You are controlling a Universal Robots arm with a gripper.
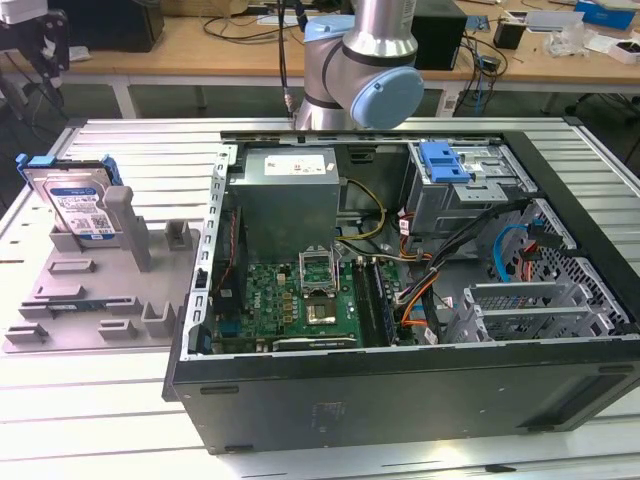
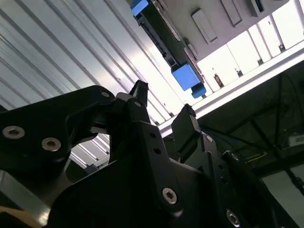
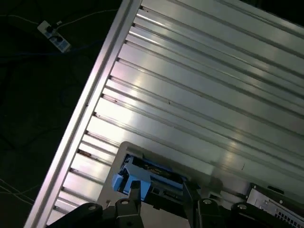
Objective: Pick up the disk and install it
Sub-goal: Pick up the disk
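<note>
Ribbed aluminium tabletop point(image 1: 150, 150) carries an open black computer case point(image 1: 400, 400) across the exterior view's middle and right, and a grey slotted plastic fixture point(image 1: 100, 300) at that view's left. Propped in that fixture, at the upper left of that view, stands the silver rectangular disk in a blue plastic frame point(image 1: 78, 205). My black claw point(image 2: 164, 102) hangs over the table, fingers spread and empty.

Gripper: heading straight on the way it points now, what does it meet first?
Most likely the disk: in the first wrist view its blue-framed edge lies just beyond the open gripper, between the fingertips. Depth is unclear.
</note>
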